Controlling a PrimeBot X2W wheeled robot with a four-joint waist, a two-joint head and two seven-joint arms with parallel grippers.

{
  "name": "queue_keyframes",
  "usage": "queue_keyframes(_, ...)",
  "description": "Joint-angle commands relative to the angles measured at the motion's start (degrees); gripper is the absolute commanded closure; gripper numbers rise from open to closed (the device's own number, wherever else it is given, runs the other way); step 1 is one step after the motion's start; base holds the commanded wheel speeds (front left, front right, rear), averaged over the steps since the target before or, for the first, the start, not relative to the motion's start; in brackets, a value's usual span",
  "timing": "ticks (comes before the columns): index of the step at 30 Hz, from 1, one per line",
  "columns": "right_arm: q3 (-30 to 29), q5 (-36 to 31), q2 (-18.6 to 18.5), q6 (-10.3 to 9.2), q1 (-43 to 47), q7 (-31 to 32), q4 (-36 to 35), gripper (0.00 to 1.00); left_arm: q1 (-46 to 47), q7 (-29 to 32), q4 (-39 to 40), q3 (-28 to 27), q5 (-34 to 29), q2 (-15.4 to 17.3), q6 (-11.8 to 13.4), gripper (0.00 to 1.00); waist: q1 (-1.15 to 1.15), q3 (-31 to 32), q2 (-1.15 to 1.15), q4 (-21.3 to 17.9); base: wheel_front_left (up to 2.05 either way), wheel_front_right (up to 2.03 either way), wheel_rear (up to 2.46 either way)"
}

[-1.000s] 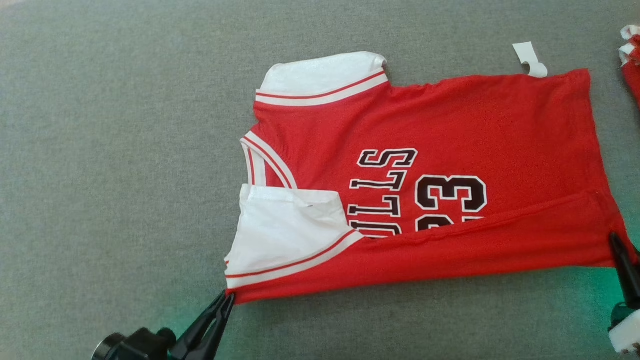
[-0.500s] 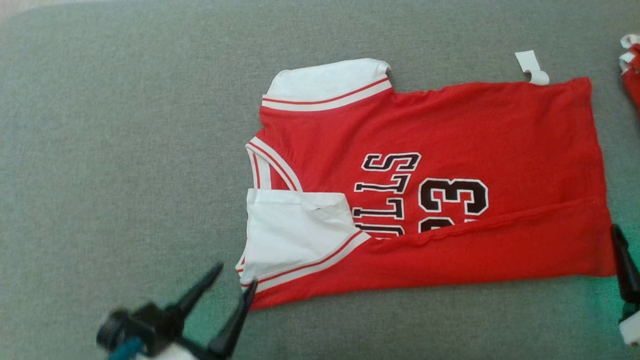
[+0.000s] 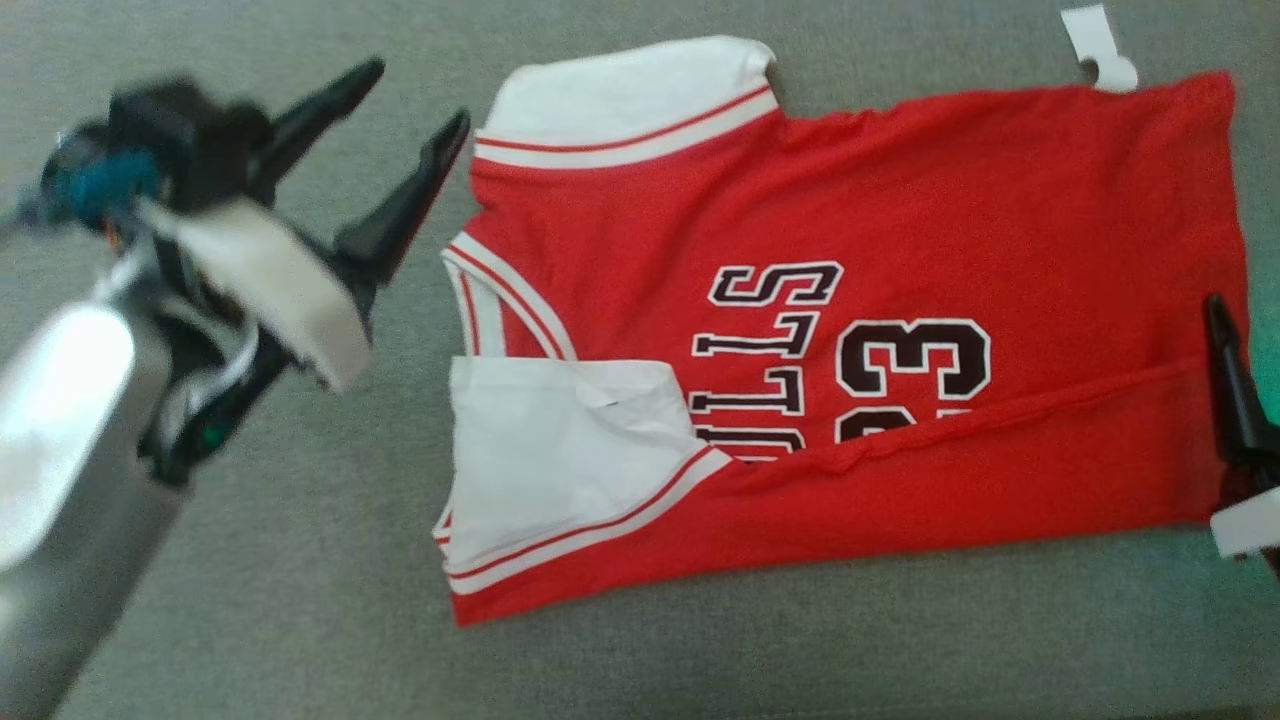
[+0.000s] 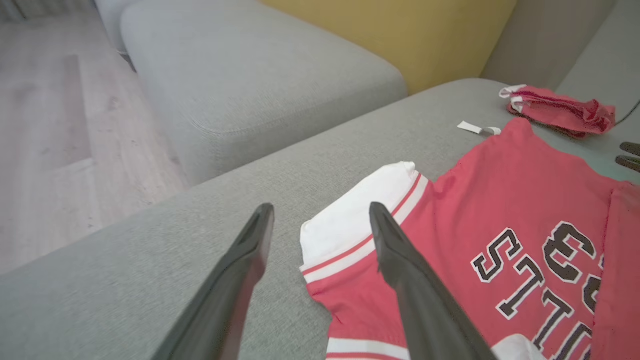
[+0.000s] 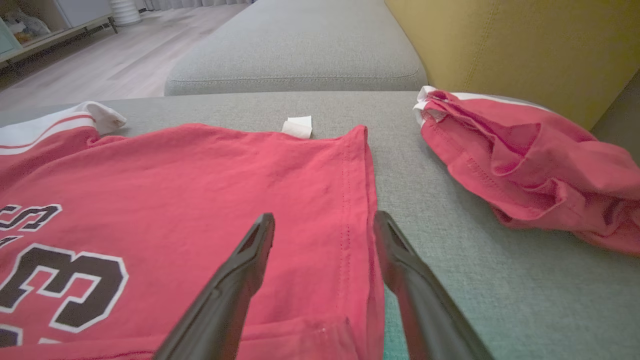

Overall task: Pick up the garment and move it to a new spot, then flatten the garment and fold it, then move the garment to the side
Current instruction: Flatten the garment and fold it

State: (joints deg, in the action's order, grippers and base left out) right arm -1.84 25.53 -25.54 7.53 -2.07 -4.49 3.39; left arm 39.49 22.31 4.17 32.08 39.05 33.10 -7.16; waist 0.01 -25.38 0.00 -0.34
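- The garment, a red jersey, lies flat on the grey sofa seat. Its near long edge is folded over in a strip. That flap sits loose and rippled, so any drag across the cloth could pull it open.
- The right gripper is empty, its fingers apart over the hem. A shallow close would probably catch only the top layer and skew the fold.
- The left gripper is also spread and empty, just beside the far white sleeve. Pinching the sleeve alone could leave the red body behind and crease it.
- If the two arms lift unevenly, the far edge could twist.
- Farther off, a white tag lies at the far corner, and a second crumpled red garment lies beyond the hem. A wide sweep might snag either.
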Motion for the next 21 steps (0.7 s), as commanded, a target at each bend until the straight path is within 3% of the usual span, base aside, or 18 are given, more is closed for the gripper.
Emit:
queue_keyframes(1,0.51,-0.62,-1.23,-0.04,0.07,-0.09,-1.74,0.00,4.15,1.16,0.18,-1.19,1.15,2.97,-0.30,0.00,-0.01,-2.57,0.00,-1.70,0.00,0.00,0.00)
queue_keyframes(7,0.80,-1.83,0.08,-0.04,-1.68,0.20,-1.99,0.00,15.40,5.23,-8.82,6.43,8.09,4.29,-0.32,0.00,-0.01,-5.77,0.00,-3.40,0.00,0.00,0.00)
queue_keyframes(13,1.64,-1.84,1.23,-0.04,-2.82,-0.05,-2.08,0.00,20.13,7.73,-16.42,11.95,14.32,4.74,-0.32,0.00,-0.01,-7.12,0.00,-5.20,0.00,0.00,0.00)
queue_keyframes(21,0.86,-2.04,1.59,-0.04,-2.87,-0.78,-1.78,0.00,22.08,9.42,-17.19,17.58,22.86,5.66,-0.32,0.03,-0.01,-8.14,0.00,-6.07,0.00,0.00,0.00)
